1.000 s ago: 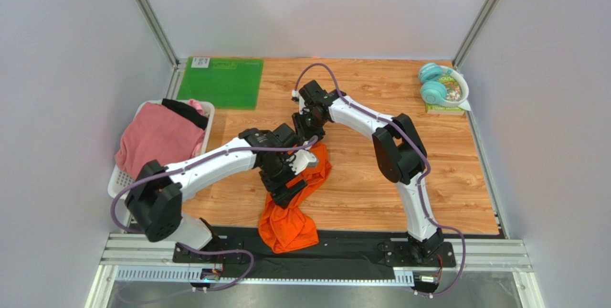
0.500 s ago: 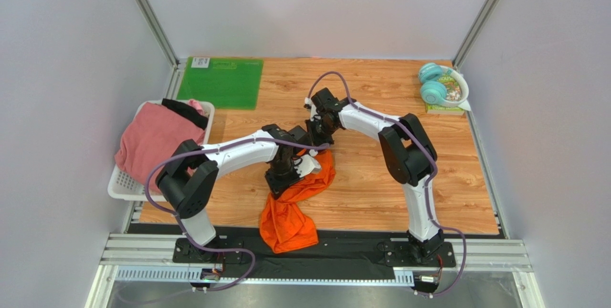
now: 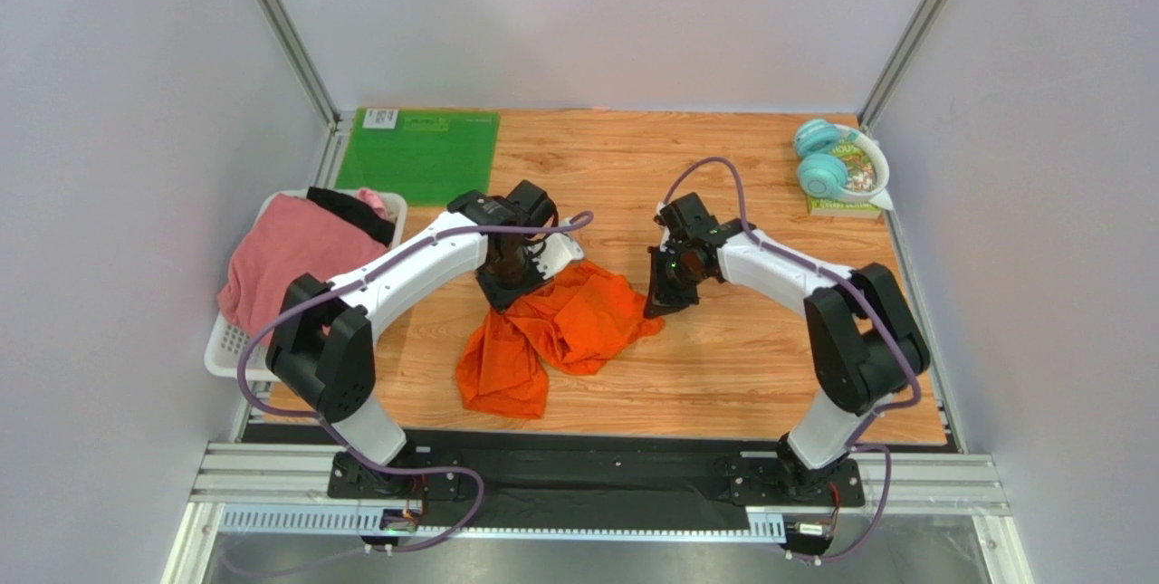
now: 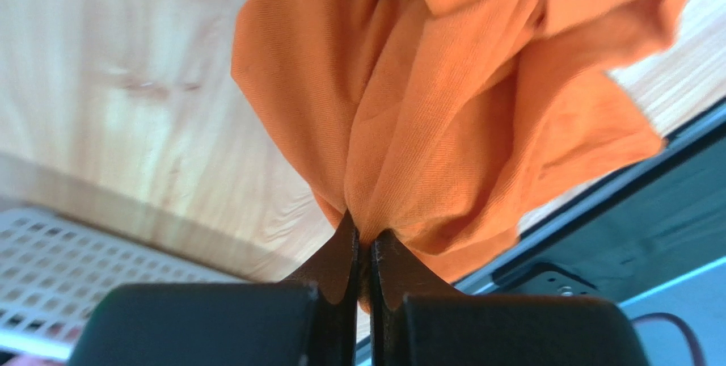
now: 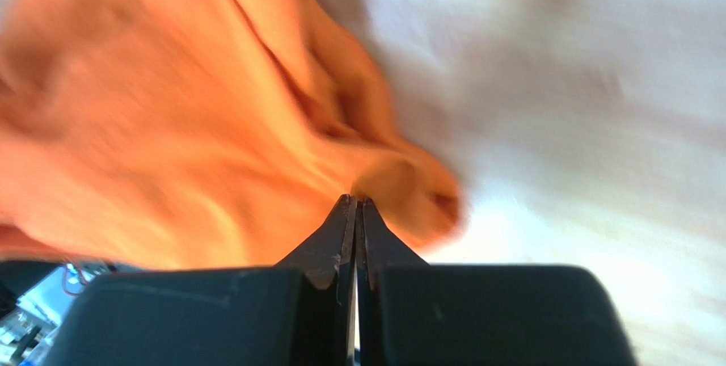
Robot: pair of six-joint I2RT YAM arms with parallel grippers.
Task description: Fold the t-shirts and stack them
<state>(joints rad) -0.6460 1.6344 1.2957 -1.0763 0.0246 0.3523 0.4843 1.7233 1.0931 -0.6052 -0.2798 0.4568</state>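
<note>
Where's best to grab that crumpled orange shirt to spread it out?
Its two outer edges, from opposite sides: the left gripper pinches the orange shirt at its left edge, the right gripper at its right tip. Bunched between them, it should flatten when pulled apart.

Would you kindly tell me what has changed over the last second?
Both grippers closed on the orange t-shirt: the left gripper drew its pinch mostly toward the back, the right gripper drew its own rightward, stretching the bunched cloth wider across the table. The basket, pink t-shirt, black t-shirt, green mat and headphones stayed put.
</note>
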